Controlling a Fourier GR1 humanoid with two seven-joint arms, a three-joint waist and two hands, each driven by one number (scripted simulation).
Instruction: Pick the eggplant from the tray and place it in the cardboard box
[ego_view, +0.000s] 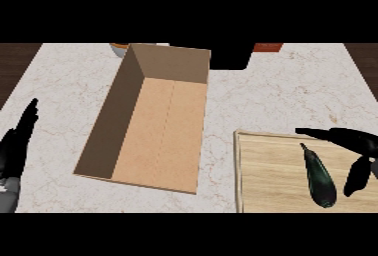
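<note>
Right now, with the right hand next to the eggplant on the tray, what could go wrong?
1. The right hand is open beside the eggplant, not around it; closing from this side could nudge the slim eggplant along the wooden tray instead of gripping it.
2. The cardboard box has tall walls; a low carry leftward could clip its near wall.
3. The left hand rests open close to the box's left side, so a shoved box might hit it.

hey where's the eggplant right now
In the head view, the eggplant lies on the wooden tray at lower right, just beside the right hand, right of the cardboard box.
</note>
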